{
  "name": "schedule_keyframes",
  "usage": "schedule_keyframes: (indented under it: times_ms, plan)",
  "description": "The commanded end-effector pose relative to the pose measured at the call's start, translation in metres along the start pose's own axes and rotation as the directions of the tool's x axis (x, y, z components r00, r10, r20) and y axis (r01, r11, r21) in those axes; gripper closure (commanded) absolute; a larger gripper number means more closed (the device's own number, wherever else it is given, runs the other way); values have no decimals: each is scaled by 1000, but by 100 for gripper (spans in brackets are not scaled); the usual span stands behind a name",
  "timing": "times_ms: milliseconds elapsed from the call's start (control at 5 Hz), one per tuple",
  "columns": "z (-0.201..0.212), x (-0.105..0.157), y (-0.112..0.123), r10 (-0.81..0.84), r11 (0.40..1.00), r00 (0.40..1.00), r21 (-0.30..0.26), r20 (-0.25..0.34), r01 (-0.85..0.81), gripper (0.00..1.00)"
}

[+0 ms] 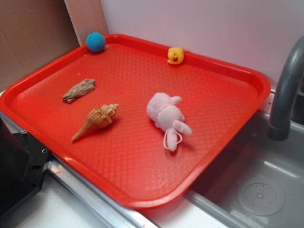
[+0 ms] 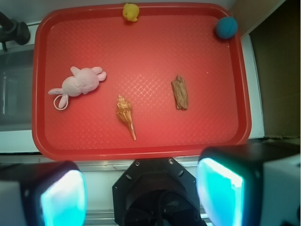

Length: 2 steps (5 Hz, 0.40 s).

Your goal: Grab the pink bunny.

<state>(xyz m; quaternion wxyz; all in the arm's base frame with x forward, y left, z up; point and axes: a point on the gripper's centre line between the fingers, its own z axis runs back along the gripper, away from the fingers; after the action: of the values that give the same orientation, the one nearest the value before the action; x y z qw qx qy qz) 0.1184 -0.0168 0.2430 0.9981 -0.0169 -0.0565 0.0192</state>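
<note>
Gripper (image 2: 141,193): two pale blocks with glowing teal pads (image 2: 63,200), seen at the bottom of the wrist view, held wide apart with nothing between them; positioned off the tray's near edge, above the metal counter strip (image 2: 117,162). Not seen in the exterior view.

Red plastic tray (image 2: 141,146): rectangular, rounded corners, raised rim, textured floor. Rested on the counter, with one side overhanging a grey sink basin (image 1: 266,190).

Tan spiral seashell (image 2: 125,114): lay on the tray floor nearest the gripper, pointed tip toward the near rim; well apart from all other items.

Brown piece of driftwood (image 2: 179,92): flat, rough, lay beside the seashell but not touching it, toward the blue ball's side.

Pale pink fluffy plush bunny (image 2: 81,83): lay on its side on the tray floor, toward the sink side, roughly midway between near and far rims. Ears pointed toward the sink-side rim; its thin white loop (image 1: 172,139) lay flat beside the ears. Clear of the seashell, untouched by the gripper.

Small yellow duck toy (image 2: 130,12): stood at the far rim, against the white wall (image 1: 199,23).

Blue crocheted ball (image 2: 226,27): sat in the far corner on the side away from the sink, touching the rim.

Dark grey curved faucet (image 1: 287,90): rose beside the sink, past the tray's sink side.
</note>
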Motion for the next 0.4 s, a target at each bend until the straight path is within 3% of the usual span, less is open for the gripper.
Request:
schedule_keyframes:
  times_ms: [0, 200]
  plan:
    - [0, 0, 0, 0, 1000, 1000, 0, 0, 0, 0]
    - [-38, 11, -28, 97, 995, 995, -7, -11, -97, 0]
